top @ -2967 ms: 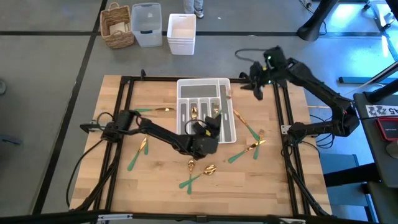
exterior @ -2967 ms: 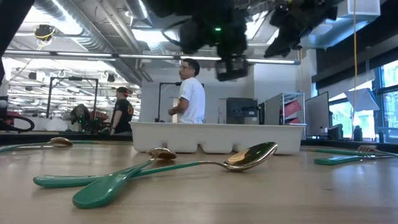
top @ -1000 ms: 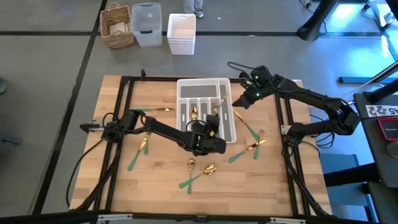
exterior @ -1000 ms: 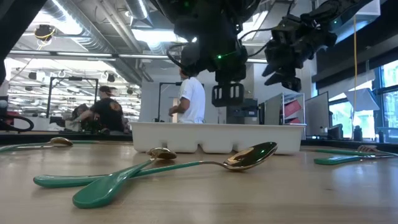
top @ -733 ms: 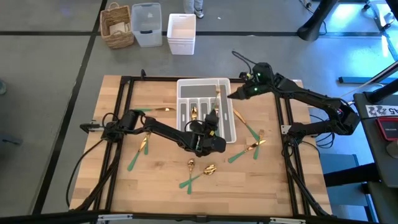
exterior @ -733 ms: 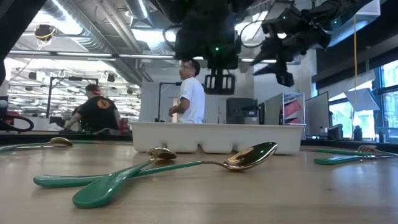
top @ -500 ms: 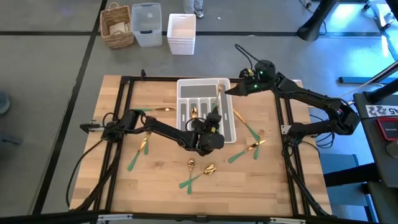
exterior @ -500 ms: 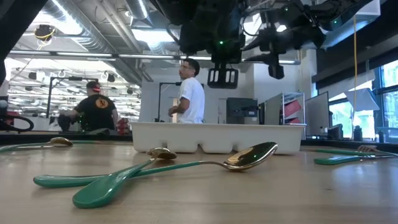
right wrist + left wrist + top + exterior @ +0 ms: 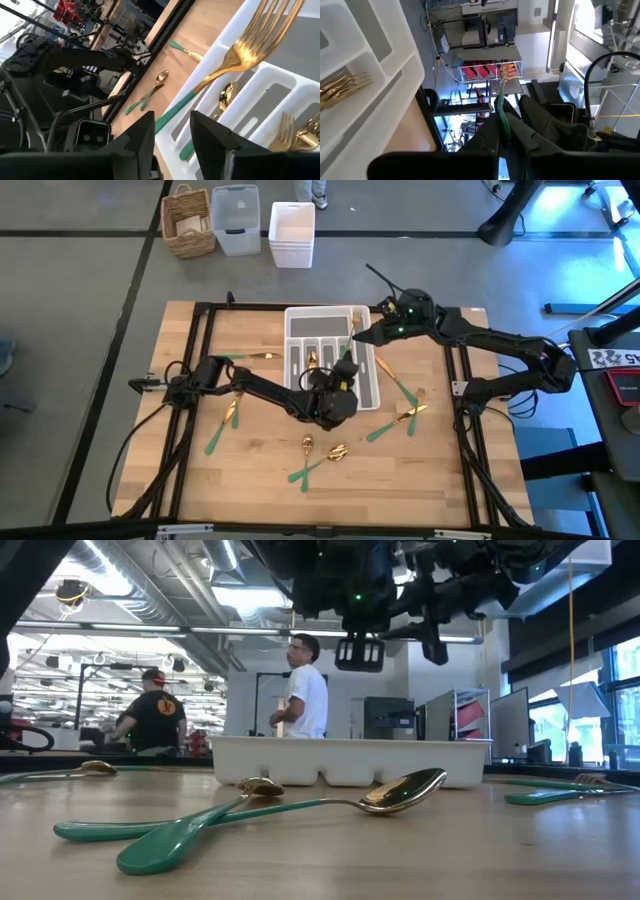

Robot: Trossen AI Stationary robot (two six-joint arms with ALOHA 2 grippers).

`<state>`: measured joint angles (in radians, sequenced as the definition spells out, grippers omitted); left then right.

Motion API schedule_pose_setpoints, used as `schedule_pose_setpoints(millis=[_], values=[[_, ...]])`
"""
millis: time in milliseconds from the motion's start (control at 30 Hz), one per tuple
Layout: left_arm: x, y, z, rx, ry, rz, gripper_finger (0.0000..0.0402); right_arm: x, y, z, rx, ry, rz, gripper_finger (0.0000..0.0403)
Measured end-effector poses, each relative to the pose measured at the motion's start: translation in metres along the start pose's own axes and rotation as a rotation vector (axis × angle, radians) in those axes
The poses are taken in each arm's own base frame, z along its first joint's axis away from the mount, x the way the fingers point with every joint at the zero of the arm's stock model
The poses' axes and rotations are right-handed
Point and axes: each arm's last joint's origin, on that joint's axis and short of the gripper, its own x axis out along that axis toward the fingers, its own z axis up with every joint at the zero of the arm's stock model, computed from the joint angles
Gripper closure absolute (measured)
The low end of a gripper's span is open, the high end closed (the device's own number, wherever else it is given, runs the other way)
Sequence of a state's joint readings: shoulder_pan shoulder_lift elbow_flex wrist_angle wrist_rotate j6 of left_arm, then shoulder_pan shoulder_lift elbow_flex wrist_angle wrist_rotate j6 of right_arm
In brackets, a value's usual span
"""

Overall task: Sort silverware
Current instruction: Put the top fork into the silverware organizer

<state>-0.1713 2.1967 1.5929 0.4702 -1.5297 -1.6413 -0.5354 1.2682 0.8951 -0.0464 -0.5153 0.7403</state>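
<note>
White slotted cutlery tray point(image 9: 372, 392) sits mid-table on the wooden tabletop point(image 9: 260, 470). Beyond the far edge, on the floor: wicker basket point(image 9: 190, 222), translucent bin point(image 9: 236, 220), white bin point(image 9: 292, 234). Two persons point(image 9: 305, 690) stand in the background room.

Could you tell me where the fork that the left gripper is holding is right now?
In the high view, the fork sits clamped in the left gripper, above the right part of the white cutlery tray, mid-table.
</note>
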Motion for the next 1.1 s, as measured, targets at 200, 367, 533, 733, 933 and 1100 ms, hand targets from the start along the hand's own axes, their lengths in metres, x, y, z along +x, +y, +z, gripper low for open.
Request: schedule_pose_setpoints(millis=[200,367,533,733,933,1100], values=[[-0.006,-0.002,-0.001,-0.016,0.016,-0.002,0.0401,0.007,-0.006,0.0,0.025,0.01,-0.014,0.0274],[-0.006,-0.004,-0.002,0.014,0.041,-0.003,0.0401,0.016,-0.007,0.004,0.037,0.013,0.069,0.0274],[-0.006,-0.003,-0.002,0.016,0.04,-0.002,0.0401,0.02,-0.009,0.005,0.059,0.015,0.078,0.0293],[-0.006,-0.002,-0.002,0.021,0.04,-0.002,0.0392,0.02,-0.007,0.006,0.04,0.009,0.102,0.0374],[-0.005,-0.001,-0.002,0.024,0.041,-0.001,0.0365,0.02,-0.005,0.008,0.014,-0.006,0.118,0.0377],[-0.006,-0.001,-0.002,0.063,0.06,-0.002,0.0339,0.019,-0.004,0.009,0.0,-0.009,0.136,0.0393]])
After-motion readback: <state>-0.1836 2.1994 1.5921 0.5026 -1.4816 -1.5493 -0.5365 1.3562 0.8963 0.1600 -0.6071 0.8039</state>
